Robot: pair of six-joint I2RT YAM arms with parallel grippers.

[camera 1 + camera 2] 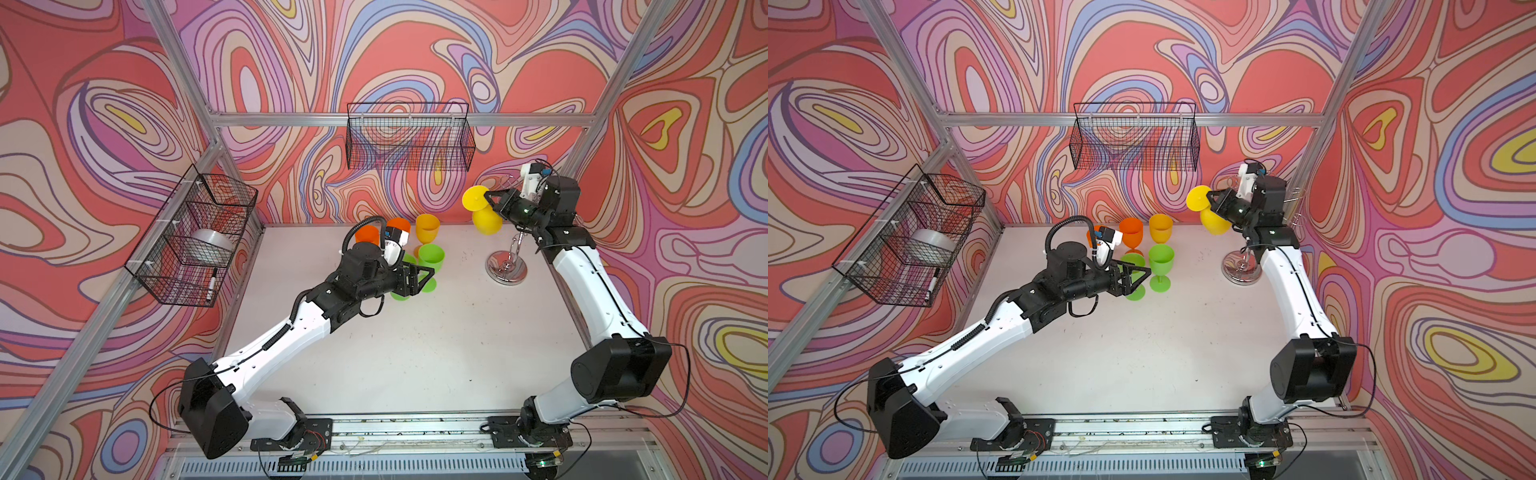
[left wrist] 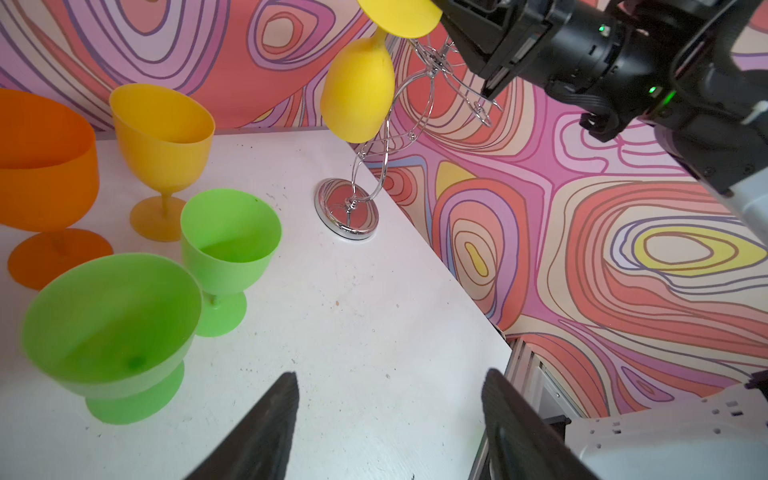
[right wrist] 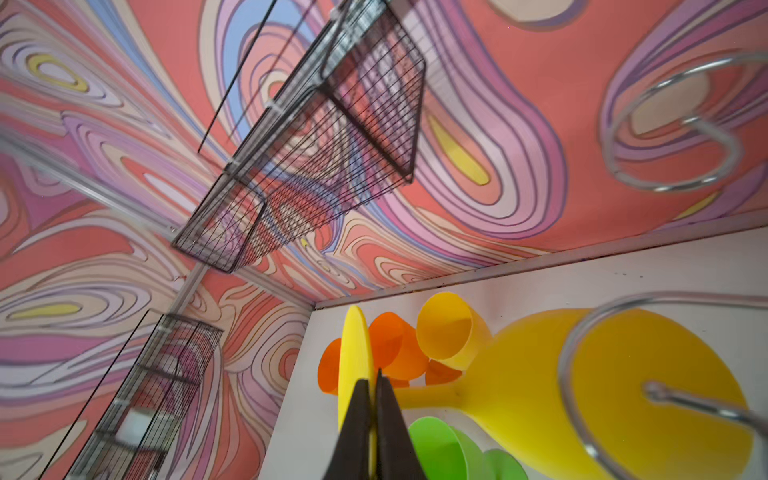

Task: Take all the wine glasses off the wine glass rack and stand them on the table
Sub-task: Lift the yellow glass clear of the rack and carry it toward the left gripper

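Where the right arm extends to the back right corner of the bench (image 1: 415,353), the right gripper (image 1: 491,195) is pressed together on the foot rim of the yellow glass (image 1: 486,222). The right wrist view shows both fingers (image 3: 357,428) pinching that thin disc edge-on. The yellow glass hangs upside down and tilted, bowl lowest, clear of the bench and just beside the looped arms at the top of the rack (image 1: 507,270) — whether its stem sits in a loop cannot be told. The rack stands upright, its round base flat on the bench near the right edge. The left gripper (image 1: 428,280) is spread and holds nothing; it hovers over the bench at the back middle, near two green glasses (image 1: 432,257). Two orange glasses (image 1: 1131,232) and an amber glass (image 1: 428,228) stand upright behind them, along the back edge.
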